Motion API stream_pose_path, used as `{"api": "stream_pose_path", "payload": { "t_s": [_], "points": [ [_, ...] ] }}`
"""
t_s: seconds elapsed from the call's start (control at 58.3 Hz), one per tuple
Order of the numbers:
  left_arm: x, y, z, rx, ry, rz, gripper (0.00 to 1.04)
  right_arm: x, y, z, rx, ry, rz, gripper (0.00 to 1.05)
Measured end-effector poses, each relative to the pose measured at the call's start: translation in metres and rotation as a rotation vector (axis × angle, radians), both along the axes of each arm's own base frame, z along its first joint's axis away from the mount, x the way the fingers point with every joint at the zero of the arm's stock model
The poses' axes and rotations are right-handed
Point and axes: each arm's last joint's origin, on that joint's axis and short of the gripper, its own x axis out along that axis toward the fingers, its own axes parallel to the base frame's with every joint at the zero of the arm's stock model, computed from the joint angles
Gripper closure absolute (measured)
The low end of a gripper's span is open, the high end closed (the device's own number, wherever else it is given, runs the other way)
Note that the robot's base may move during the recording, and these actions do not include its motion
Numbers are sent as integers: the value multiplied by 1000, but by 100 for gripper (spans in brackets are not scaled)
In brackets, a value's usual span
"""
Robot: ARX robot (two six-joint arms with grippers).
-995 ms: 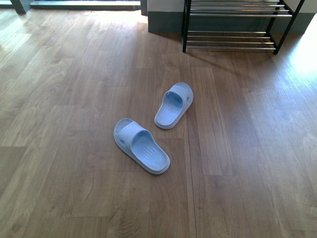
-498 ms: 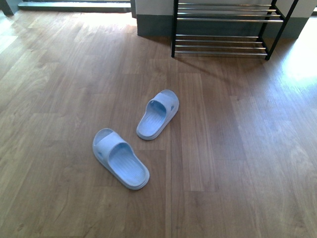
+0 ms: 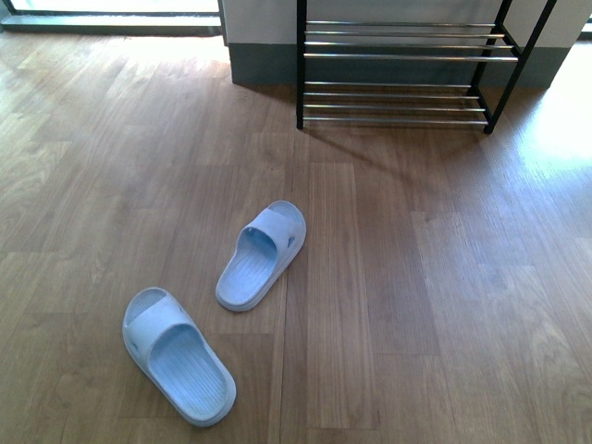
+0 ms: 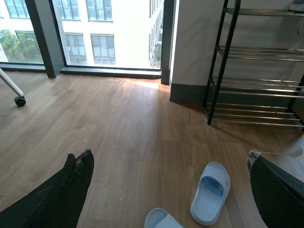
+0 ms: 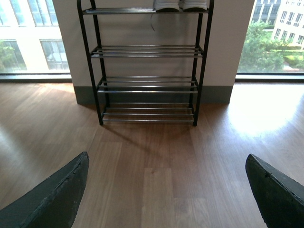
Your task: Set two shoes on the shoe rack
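Note:
Two light-blue slide shoes lie on the wood floor, one nearer (image 3: 180, 356) and one farther (image 3: 261, 254), apart from each other. The shoe rack (image 3: 398, 57), black-framed with chrome bars, stands against the wall beyond them. In the left wrist view the farther slide (image 4: 210, 192) lies between the spread fingers of my open left gripper (image 4: 168, 159), well below it, and the nearer slide (image 4: 161, 220) shows at the frame's edge. My open right gripper (image 5: 167, 159) faces the shoe rack (image 5: 147, 50) over bare floor. Neither arm shows in the front view.
White soles of another pair (image 5: 180, 4) show on the rack's top tier. A grey skirting (image 3: 264, 63) runs along the wall. Floor-to-ceiling windows flank it. A caster wheel (image 4: 19, 100) stands on the floor at the far left.
In the front view both slides have slid down and to the left, and the rack has come lower and further into view. The slides keep their places relative to each other.

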Motion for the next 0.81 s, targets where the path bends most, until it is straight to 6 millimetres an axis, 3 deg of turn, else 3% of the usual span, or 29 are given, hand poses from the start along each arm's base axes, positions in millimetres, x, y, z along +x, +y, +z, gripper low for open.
{"api": "stream_pose_path", "payload": {
  "t_s": [0.807],
  "points": [
    [0,0,0,0,0,0,9,0,0,0,0,1,0,9]
  ]
}}
